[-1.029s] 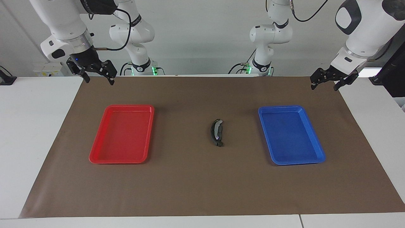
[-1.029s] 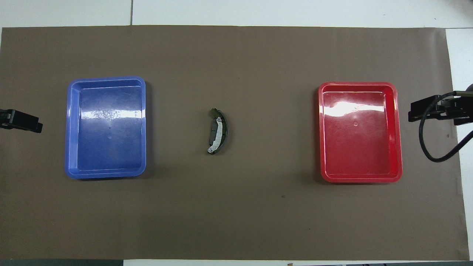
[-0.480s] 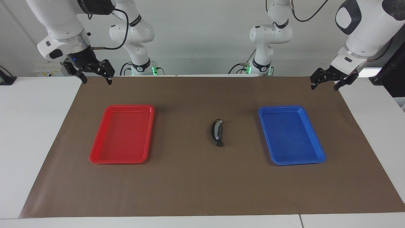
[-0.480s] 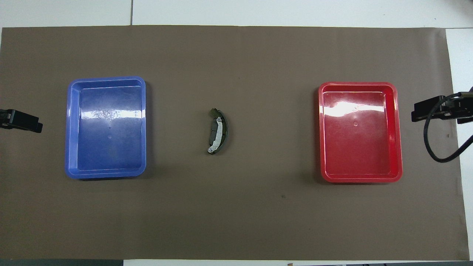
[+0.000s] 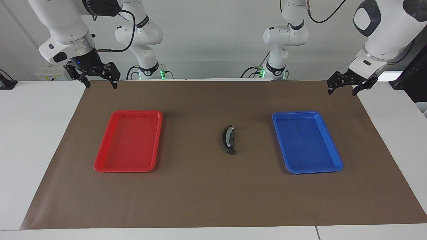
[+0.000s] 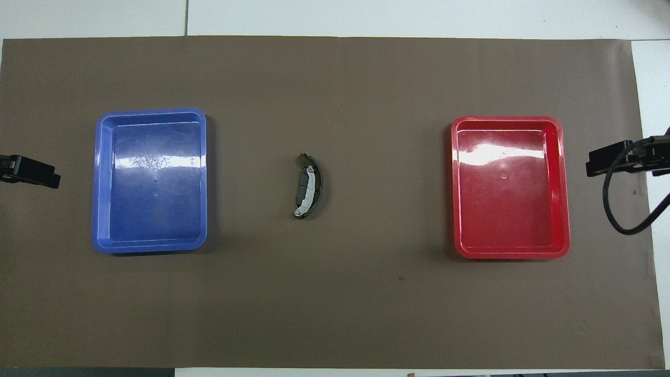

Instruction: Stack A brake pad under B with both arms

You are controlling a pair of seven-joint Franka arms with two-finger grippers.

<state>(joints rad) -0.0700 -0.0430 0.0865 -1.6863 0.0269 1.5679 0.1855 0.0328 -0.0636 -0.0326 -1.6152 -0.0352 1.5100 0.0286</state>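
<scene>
Surface: brown mat (image 5: 213,200) spread over a white table (image 5: 30,140), pale wall at my back.
Stack: B (image 5: 227,136), the long black crescent with its light grey strip, lies at the middle of the mat, between the two trays. A brake pad (image 5: 231,150) is mostly covered by it in the facing view; its dark grey edge shows along B's inner curve in the overhead view (image 6: 301,189), so the two touch and B sits on top.
My left gripper (image 5: 343,87): raised over the middle of the mat's short side at my left arm's end, close to my base. Its fingers stand spread apart and hold nothing. In the overhead view only its black tip (image 6: 32,172) pokes in at the edge.
My right gripper (image 5: 97,80): raised over the middle of the mat's short side at my right arm's end, fingers apart, nothing between them. A black cable loops beside it in the overhead view (image 6: 612,159).
Blue tray (image 5: 337,161): on the mat between my left gripper and the stack, nothing in it.
Red tray (image 5: 100,165): on the mat between my right gripper and the stack, nothing in it.
Stack against my jaws: well apart from both, with a tray lying between it and each gripper; neither gripper is over it or touching it.
</scene>
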